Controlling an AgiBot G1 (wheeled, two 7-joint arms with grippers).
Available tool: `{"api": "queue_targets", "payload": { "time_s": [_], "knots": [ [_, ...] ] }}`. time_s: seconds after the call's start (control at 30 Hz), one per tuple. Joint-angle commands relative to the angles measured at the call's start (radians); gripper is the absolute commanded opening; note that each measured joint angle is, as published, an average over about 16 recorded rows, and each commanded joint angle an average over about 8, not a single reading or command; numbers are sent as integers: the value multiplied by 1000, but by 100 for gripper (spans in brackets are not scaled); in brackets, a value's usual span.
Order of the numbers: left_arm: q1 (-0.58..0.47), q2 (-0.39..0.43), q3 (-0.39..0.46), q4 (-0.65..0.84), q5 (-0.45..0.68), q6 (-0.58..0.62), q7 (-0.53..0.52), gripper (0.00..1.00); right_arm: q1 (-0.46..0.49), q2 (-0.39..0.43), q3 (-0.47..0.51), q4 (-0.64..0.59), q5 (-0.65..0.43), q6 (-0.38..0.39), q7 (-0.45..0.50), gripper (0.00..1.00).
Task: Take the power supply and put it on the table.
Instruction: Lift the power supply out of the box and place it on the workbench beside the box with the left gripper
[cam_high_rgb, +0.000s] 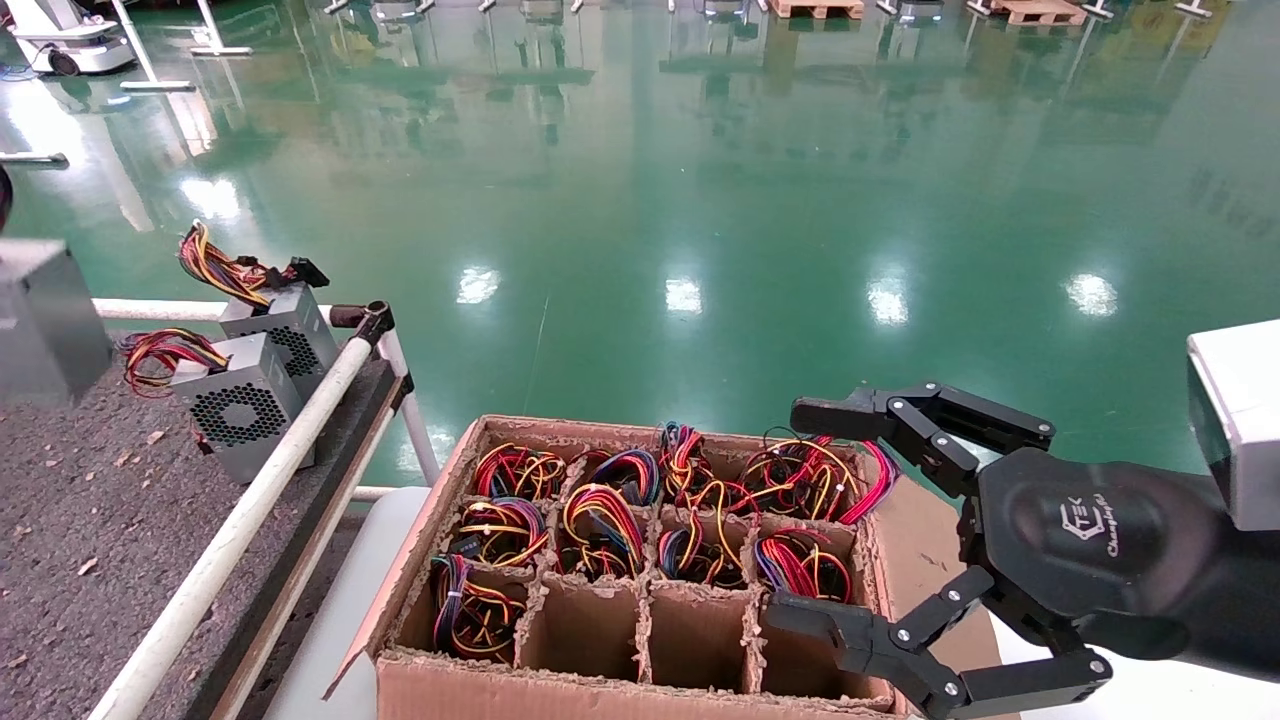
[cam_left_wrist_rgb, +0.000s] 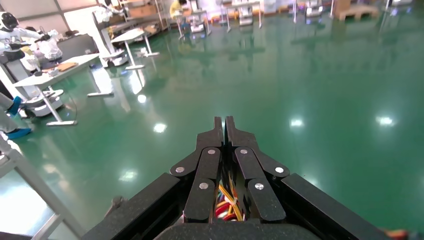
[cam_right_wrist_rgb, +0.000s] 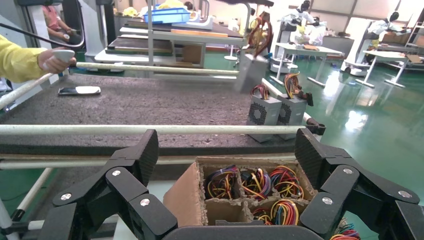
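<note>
From your head view, the right claw (cam_high_rgb: 790, 510) hangs spread wide and empty at the right side of the brown carton (cam_high_rgb: 600, 690), over its near right cells. The carton's far cells are stuffed with coloured wire bundles. Look to the far left edge and you see the power supply (cam_high_rgb: 45, 320), a plain grey box, blurred, over the dark speckled counter (cam_high_rgb: 90, 520). Two vented grey units (cam_high_rgb: 240, 405) sit just to its right, against the white rail (cam_high_rgb: 250, 520). In your left wrist view, the left claw (cam_left_wrist_rgb: 224, 125) is clenched, its tips meeting, with red, orange and yellow wires (cam_left_wrist_rgb: 227, 200) caught between its fingers nearer the palm; the green floor (cam_left_wrist_rgb: 325, 75) lies beyond. In your right wrist view, the right claw's fingers frame the carton below. Beyond the rail the power supply appears raised above the counter, its wire loop on top, just behind the two vented units.
</note>
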Motion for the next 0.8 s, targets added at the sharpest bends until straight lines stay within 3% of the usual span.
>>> {"api": "queue_targets", "payload": {
  "time_s": [0.03,0.5,0.8],
  "knots": [
    [15,1,5,1,7,-2,5,0,0,0,0,0,0,0,0,100],
    [66,39,17,-11,26,4,11,0,0,0,0,0,0,0,0,100],
    [96,63,43,-14,63,98,31,0,0,0,0,0,0,0,0,100]
  ]
}}
